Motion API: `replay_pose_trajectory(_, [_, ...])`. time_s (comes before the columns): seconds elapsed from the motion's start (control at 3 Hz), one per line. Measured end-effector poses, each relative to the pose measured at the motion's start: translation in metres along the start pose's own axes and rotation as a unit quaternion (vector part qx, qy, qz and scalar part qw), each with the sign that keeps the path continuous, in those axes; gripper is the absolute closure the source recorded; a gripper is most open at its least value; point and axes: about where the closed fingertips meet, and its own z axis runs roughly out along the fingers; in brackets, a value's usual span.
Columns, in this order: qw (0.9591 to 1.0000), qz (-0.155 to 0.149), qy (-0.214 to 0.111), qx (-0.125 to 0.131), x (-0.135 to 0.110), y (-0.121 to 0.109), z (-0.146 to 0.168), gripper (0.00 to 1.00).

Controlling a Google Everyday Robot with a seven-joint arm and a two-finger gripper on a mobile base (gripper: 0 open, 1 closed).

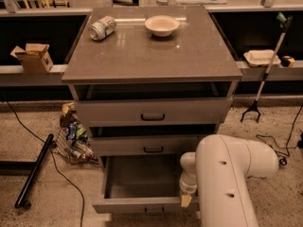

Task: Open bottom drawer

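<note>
The bottom drawer (142, 179) stands pulled far out at the foot of the grey cabinet (151, 111), so the task seems done. The end effector (186, 198) hangs at the drawer's right front corner, probably from pulling; open or closed, one cannot tell.

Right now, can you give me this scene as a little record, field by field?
Cabinet: grey, three drawers
Bottom drawer: pulled well out, black handle on its front
On top: a can lying on its side, a pale bowl
Gripper: low at the bottom drawer's right front corner, mostly hidden by the white arm
Task state: bottom drawer already open
</note>
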Motion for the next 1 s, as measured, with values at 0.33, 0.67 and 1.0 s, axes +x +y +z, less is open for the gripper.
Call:
replay_pose_trajectory(0.33, [0.9999, -0.007, -0.008, 0.0, 0.006, 0.006, -0.01, 0.15])
replay_pose_trajectory(0.67, [0.9998, -0.007, -0.014, 0.011, 0.016, 0.016, -0.029, 0.0])
replay_pose_trajectory(1.0, [0.9991, -0.005, -0.032, 0.027, 0.034, 0.03, -0.054, 0.0])
